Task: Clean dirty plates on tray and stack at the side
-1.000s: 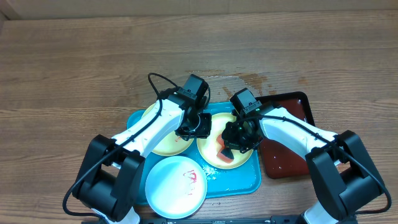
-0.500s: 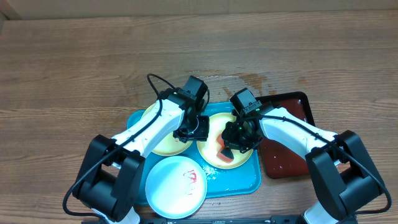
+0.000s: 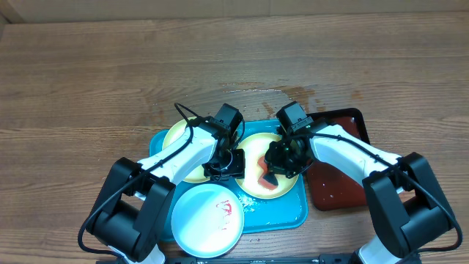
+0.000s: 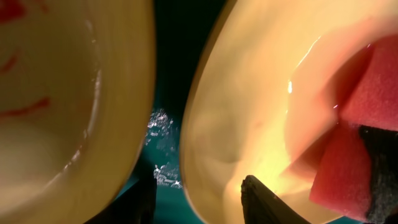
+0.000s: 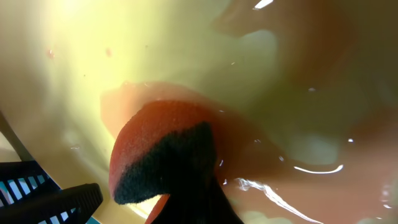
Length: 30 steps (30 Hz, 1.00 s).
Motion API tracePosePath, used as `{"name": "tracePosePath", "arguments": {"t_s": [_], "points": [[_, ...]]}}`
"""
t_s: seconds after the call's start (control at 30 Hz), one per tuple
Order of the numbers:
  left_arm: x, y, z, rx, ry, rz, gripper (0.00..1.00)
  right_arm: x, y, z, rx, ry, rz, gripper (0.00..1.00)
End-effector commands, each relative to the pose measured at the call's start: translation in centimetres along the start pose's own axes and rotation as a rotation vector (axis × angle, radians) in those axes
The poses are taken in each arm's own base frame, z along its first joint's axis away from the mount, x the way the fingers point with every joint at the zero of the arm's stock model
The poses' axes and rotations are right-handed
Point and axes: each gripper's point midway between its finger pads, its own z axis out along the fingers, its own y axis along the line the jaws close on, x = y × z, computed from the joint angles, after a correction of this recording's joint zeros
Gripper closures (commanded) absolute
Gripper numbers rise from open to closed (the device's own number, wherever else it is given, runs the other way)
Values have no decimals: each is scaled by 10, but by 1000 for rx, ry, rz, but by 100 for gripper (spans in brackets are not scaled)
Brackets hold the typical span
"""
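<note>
Overhead: three dirty plates (image 3: 207,220), two trays (image 3: 277,213), one sponge (image 3: 261,173).

no readable text — no labels, no numbers

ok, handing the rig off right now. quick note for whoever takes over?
Left gripper: open, jaws astride the left rim of the centre yellow-green plate.
Right gripper: shut on the sponge, which is pressed onto that plate's wet, red-tinted face.
All three plates lie on the turquoise tray. The left yellow-green plate is smeared red. The pale blue-white plate at the front has a red smear.
Done: nothing stacked at the side.
Left: finish the centre plate, clean the other two, stack all three beside the tray.
</note>
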Motion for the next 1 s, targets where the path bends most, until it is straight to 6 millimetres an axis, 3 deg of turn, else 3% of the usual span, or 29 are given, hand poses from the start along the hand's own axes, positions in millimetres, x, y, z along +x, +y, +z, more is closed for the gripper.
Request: {"name": "tracePosePath", "arguments": {"t_s": [0.0,0.1,0.17,0.2,0.53,0.8,0.97], "points": [[-1,-2,4,14,1,-27,59,-7,-5,-3,11,-21,-9,96],[-7,-6,3,28,-22,-21,69,-6,-5,-3,13,-18,-9,96],[-11,-8,3,38,-37,-15,90,-7,-5,-3,13,-18,-10,96],[-12,-9,3,41,-42,-13,96,-6,-5,-3,13,-18,-10,96],[-21,-15,2,64,-78,18,96,-6,-5,-3,13,-18,-30,96],[-21,-46,-3,233,-63,109,96,-6,-6,-3,15,-15,-28,96],[-21,-52,-4,266,-60,135,96,-6,-5,-3,15,-16,-28,96]]}}
